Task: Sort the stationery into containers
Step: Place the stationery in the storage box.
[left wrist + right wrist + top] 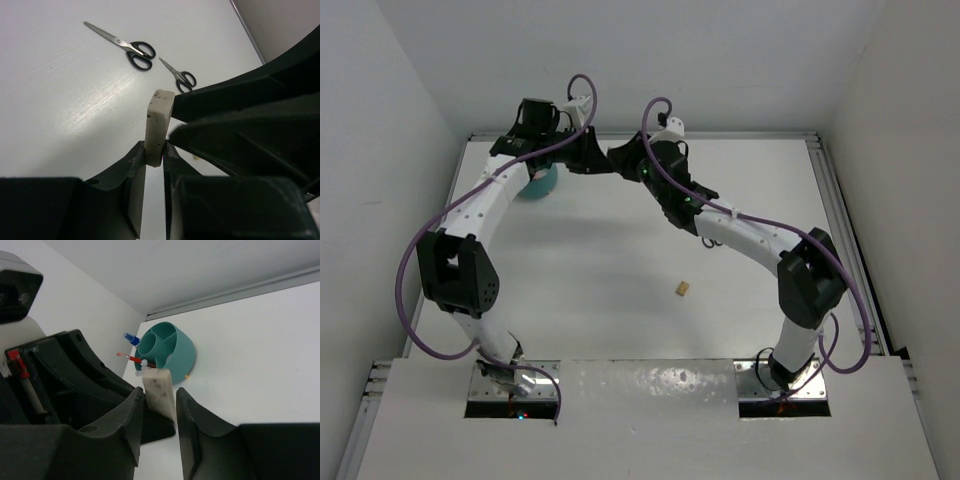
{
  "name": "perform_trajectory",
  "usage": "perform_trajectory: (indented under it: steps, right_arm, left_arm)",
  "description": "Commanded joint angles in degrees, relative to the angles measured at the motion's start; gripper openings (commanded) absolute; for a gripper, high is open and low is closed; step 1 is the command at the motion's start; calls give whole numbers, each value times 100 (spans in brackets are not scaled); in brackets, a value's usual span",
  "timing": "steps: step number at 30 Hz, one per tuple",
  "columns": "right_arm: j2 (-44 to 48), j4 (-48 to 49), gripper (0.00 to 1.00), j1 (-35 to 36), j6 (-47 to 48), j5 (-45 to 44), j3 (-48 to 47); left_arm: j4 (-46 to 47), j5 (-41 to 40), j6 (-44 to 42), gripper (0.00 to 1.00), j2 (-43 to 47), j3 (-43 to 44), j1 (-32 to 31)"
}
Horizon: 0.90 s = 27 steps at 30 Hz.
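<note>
Both grippers meet above the table's far left, beside the teal organiser cup [538,182]. In the left wrist view my left gripper [154,156] is shut on the lower end of a white eraser [157,125], which stands upright between its fingers. The right gripper's dark fingers [225,100] reach the eraser's top from the right. In the right wrist view the white eraser [159,390] stands between the jaws of my right gripper [160,402]. A gap shows on its right side. The eraser is hidden in the top view.
The teal cup [170,347] holds a red pen [131,358] and a blue-capped bottle [131,338]. Two black-handled scissors [131,47] [180,76] lie flat on the white table. A tan eraser [682,289] lies mid-table. White walls enclose the table.
</note>
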<state>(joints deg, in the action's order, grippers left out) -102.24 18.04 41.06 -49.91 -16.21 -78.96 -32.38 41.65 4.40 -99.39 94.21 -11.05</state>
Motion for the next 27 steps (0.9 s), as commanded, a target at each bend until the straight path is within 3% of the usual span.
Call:
perform_trajectory:
  steps: [1,3,5,13,20,27]
  right_arm:
    - [-33,287,34,-45,-238,319,108]
    - [10,340,48,-167,-300,329,214]
    - [107,349,51,-256,-291,329,293]
    - [450,262,52,-555,252,303,820]
    - [512,191,52,-651,359,214,1259]
    - [573,41,52,-775,412,232,1559]
  left_arm:
    - [320,-60,34,0,17,212,269]
    - [381,-252,-44,0,-1,211,559]
    - [443,-429,-184,0,-62,255,892]
    - [706,-1396,-1635,0,-1045,1722,1702]
    - [1611,-1799,-1478,0,-1714,1942,1790]
    - [1814,-2055,-1354,0,-2373,2057,1817]
